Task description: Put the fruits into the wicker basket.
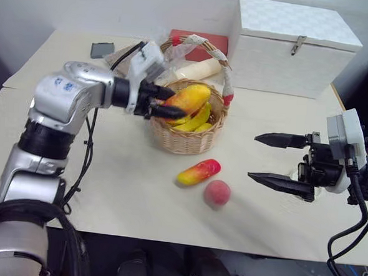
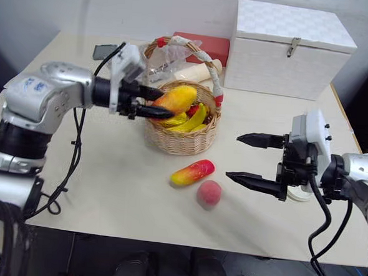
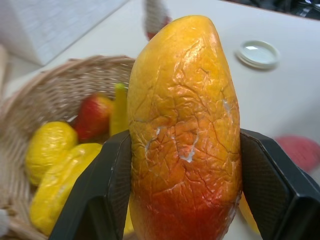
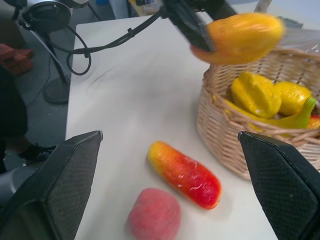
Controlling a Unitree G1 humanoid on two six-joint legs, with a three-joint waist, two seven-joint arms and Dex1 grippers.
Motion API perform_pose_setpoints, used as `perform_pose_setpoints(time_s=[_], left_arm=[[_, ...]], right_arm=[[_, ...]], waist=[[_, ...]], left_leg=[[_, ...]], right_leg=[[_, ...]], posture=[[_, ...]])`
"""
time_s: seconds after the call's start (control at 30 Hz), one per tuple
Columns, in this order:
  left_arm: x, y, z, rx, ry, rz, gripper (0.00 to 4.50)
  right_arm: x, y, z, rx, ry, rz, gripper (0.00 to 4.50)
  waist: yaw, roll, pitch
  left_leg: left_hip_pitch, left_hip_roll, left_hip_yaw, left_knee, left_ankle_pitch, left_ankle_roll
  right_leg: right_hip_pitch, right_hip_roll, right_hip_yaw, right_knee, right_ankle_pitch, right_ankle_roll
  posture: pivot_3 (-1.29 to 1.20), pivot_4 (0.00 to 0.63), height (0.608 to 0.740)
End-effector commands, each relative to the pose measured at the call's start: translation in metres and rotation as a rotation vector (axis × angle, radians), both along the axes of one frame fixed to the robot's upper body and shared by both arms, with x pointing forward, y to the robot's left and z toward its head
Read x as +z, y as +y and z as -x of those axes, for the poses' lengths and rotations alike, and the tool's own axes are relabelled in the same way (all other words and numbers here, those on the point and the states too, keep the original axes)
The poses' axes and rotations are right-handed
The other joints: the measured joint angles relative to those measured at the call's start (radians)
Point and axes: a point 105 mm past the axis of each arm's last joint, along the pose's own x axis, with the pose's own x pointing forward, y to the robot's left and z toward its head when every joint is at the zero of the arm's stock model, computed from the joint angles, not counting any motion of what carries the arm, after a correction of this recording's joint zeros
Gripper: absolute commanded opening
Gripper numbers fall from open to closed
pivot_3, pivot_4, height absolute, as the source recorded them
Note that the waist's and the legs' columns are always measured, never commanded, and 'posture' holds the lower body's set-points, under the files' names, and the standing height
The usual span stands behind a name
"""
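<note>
left hand (image 1: 163,102) clamps a mango (image 1: 187,99) over wicker basket (image 1: 187,137) rim, 9 o'clock side | second mango (image 1: 198,172), peach (image 1: 217,193) on tabletop (image 1: 118,190) at basket's 6 o'clock | right hand (image 1: 267,159) wide, empty | white box (image 1: 292,47) at 1 o'clock

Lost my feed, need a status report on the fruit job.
Left gripper shut on mango over wicker basket. Right gripper open, empty. Second mango, peach on table. Basket handle close by.
</note>
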Motion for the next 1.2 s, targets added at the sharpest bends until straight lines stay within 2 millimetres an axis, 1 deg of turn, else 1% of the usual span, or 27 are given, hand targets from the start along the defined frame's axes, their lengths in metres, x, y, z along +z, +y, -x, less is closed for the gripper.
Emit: perform_pose_setpoints(time_s=[0.03, 0.07, 0.17, 0.23, 0.27, 0.33, 0.37, 0.4, 0.5, 0.6, 0.63, 0.67, 0.73, 0.8, 0.9, 0.97, 1.07, 1.2], left_arm=[[0.003, -0.005, -0.014, 0.067, -0.042, -0.02, 2.66], [0.0, -0.005, -0.015, 0.075, -0.02, -0.031, 2.66], [-0.01, -0.001, -0.017, 0.078, -0.042, -0.129, 2.66], [-0.012, 0.002, -0.021, 0.1, -0.056, -0.155, 3.39], [-0.013, 0.004, -0.024, 0.116, -0.064, -0.163, 3.61], [-0.01, 0.008, -0.027, 0.135, -0.077, -0.148, 4.29], [-0.009, 0.009, -0.027, 0.137, -0.078, -0.138, 4.46], [-0.005, 0.007, -0.025, 0.116, -0.08, -0.112, 4.46], [0.01, 0.003, -0.009, 0.011, -0.061, 0.006, 4.46], [0.035, 0.01, 0.023, -0.189, -0.096, 0.145, 4.46], [0.039, 0.013, 0.034, -0.248, -0.113, 0.164, 4.46], [0.041, 0.015, 0.04, -0.28, -0.123, 0.17, 4.46], [0.036, 0.035, 0.06, -0.37, -0.149, 0.119, 4.46], [0.022, 0.057, 0.074, -0.403, -0.145, 0.024, 4.46], [0.0, 0.084, 0.088, -0.401, -0.119, -0.129, 4.46], [-0.014, 0.099, 0.093, -0.39, -0.125, -0.229, 4.46], [-0.025, 0.106, 0.096, -0.356, -0.122, -0.249, 4.46], [-0.035, 0.1, 0.103, -0.353, -0.113, -0.226, 4.46]], right_arm=[[0.015, 0.0, -0.007, -0.036, -0.097, -0.023, 4.5], [0.016, 0.0, -0.008, -0.044, -0.107, -0.028, 4.5], [0.019, -0.001, -0.014, -0.073, -0.134, -0.035, 4.5], [0.02, -0.002, -0.015, -0.075, -0.138, -0.044, 4.5], [0.02, -0.001, -0.015, -0.073, -0.139, -0.046, 4.5], [0.019, 0.0, -0.015, -0.069, -0.137, -0.045, 4.5], [0.019, 0.0, -0.015, -0.067, -0.135, -0.045, 4.5], [0.019, 0.0, -0.015, -0.065, -0.133, -0.043, 4.5], [0.018, 0.0, -0.015, -0.064, -0.13, -0.04, 4.5], [0.015, 0.0, -0.015, -0.06, -0.124, -0.009, 4.5], [0.014, -0.001, -0.015, -0.06, -0.122, 0.001, 4.5], [0.014, -0.001, -0.015, -0.06, -0.121, 0.006, 4.5], [0.012, -0.01, -0.013, -0.072, -0.097, 0.019, 4.5], [0.007, -0.023, -0.011, -0.101, -0.066, 0.04, 4.5], [-0.005, -0.039, -0.011, -0.142, -0.052, 0.109, 4.5], [-0.013, -0.042, -0.012, -0.145, -0.058, 0.16, 4.5], [-0.021, -0.035, -0.018, -0.123, -0.077, 0.196, 4.5], [-0.033, -0.016, -0.029, -0.06, -0.106, 0.265, 4.5]], waist=[[-0.001, 0.0, 0.0], [-0.004, 0.0, 0.0], [-0.007, 0.0, 0.0], [-0.005, 0.0, 0.0], [-0.004, 0.0, 0.0], [-0.003, 0.0, 0.0], [-0.003, 0.0, 0.0], [-0.002, 0.0, 0.0], [-0.003, 0.0, 0.0], [-0.007, 0.0, 0.0], [-0.008, 0.0, 0.0], [-0.008, 0.0, 0.0], [-0.008, 0.0, 0.0], [-0.008, 0.001, 0.0], [-0.006, 0.0, 0.0], [-0.006, 0.0, 0.0], [-0.005, 0.0, 0.0], [-0.006, 0.0, 0.0]], left_leg=[[0.0, 0.0, 0.0, 0.0, 0.0, 0.0], [0.0, 0.0, 0.0, -0.001, 0.0, -0.001], [0.001, 0.0, 0.002, -0.004, 0.002, -0.003], [0.002, 0.0, 0.002, -0.005, 0.002, -0.004], [0.002, 0.0, 0.002, -0.006, 0.002, -0.004], [0.001, 0.0, 0.002, -0.006, 0.002, -0.004], [0.001, 0.0, 0.002, -0.005, 0.002, -0.004], [0.001, 0.0, 0.002, -0.005, 0.002, -0.004], [0.001, 0.0, 0.002, -0.005, 0.002, -0.004], [0.001, 0.0, 0.002, -0.005, 0.002, -0.004], [0.001, 0.001, 0.002, -0.006, 0.002, -0.005], [0.002, 0.001, 0.002, -0.005, 0.002, -0.005], [0.002, 0.001, 0.002, -0.005, 0.002, -0.006], [0.004, 0.001, 0.002, -0.006, 0.002, -0.006], [0.005, 0.001, 0.002, -0.005, 0.002, -0.006], [0.004, 0.001, 0.002, -0.004, 0.002, -0.005], [0.004, 0.001, 0.001, -0.004, 0.001, -0.003], [0.004, 0.001, 0.001, -0.004, 0.0, -0.002]], right_leg=[[0.0, 0.0, 0.0, 0.0, 0.0, 0.0], [0.0, 0.0, 0.0, 0.0, 0.0, 0.0], [-0.002, 0.001, 0.002, 0.0, 0.0, 0.0], [-0.003, 0.001, 0.003, 0.001, -0.001, -0.001], [-0.003, 0.001, 0.003, 0.001, -0.001, -0.002], [-0.003, 0.001, 0.003, 0.001, -0.001, -0.002], [-0.003, 0.001, 0.003, 0.001, -0.001, -0.002], [-0.003, 0.001, 0.003, 0.001, -0.001, -0.002], [-0.003, 0.001, 0.003, 0.001, -0.001, -0.002], [-0.003, 0.001, 0.002, 0.002, -0.001, -0.002], [-0.003, 0.001, 0.003, 0.002, -0.001, -0.002], [-0.003, 0.001, 0.002, 0.002, -0.001, -0.002], [-0.003, 0.001, 0.001, 0.003, -0.001, -0.003], [-0.002, 0.001, 0.002, 0.003, -0.002, -0.003], [-0.001, 0.001, 0.001, 0.003, -0.002, -0.003], [0.0, 0.001, 0.001, 0.002, -0.002, -0.003], [0.001, 0.0, 0.001, 0.001, -0.002, -0.003], [0.0, 0.0, 0.001, 0.001, -0.002, -0.003]], posture=[[0.0, 0.15, 0.74], [0.0, 0.15, 0.74], [0.0, 0.15, 0.74], [0.0, 0.15, 0.74], [0.0, 0.15, 0.74], [0.0, 0.15, 0.74], [0.0, 0.15, 0.74], [0.0, 0.15, 0.74], [0.0, 0.15, 0.74], [0.0, 0.15, 0.74], [0.0, 0.15, 0.74], [0.0, 0.15, 0.74], [0.0, 0.15, 0.74], [0.0, 0.15, 0.74], [0.0, 0.15, 0.74], [0.0, 0.15, 0.74], [0.0, 0.15, 0.74], [0.0, 0.15, 0.74]])
